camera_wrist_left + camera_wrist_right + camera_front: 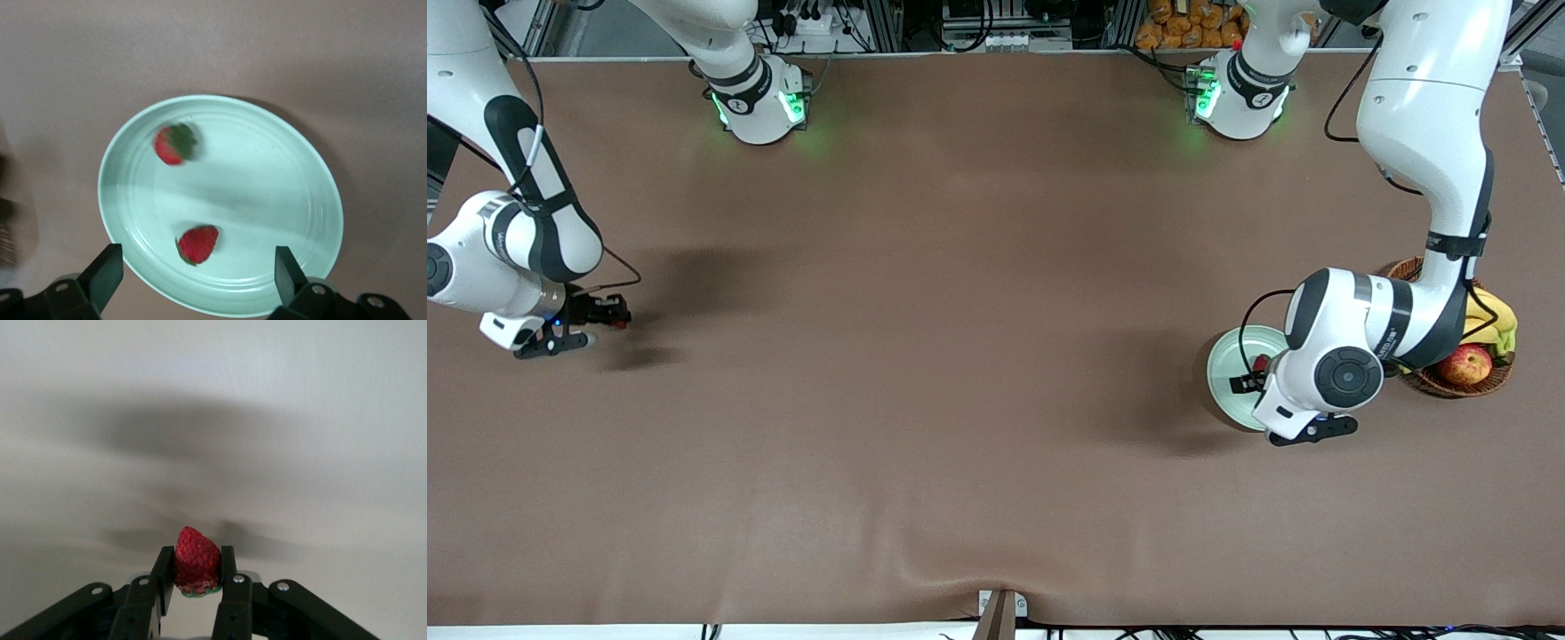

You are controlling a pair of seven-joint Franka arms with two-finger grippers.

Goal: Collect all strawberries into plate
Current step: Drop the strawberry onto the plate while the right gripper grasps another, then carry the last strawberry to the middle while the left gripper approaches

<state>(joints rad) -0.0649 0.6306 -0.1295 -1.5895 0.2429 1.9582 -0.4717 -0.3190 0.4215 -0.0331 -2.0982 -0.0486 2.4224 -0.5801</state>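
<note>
A: where are the strawberries?
B: two lie in the plate (pixel 267 167): strawberry with its green cap up (pixel 175 143) in the upper-left part of the left wrist frame, second strawberry (pixel 198 244) low centre, apart from each other. third strawberry (pixel 197 561) is pinched between the right gripper (pixel 609 313) fingers
A: plate location?
B: right side of the front frame, mid-height, on the brown table (pixel 960 356), just beside the wicker basket (pixel 1489 380) holding a banana (pixel 1494 313) and an apple (pixel 1465 364), toward the left arm's end
A: claws?
B: left gripper (pixel 193 267) over the plate, jaws spread wide, nothing in them. right gripper at the left edge of the front frame, clamped on the berry, over bare table
</note>
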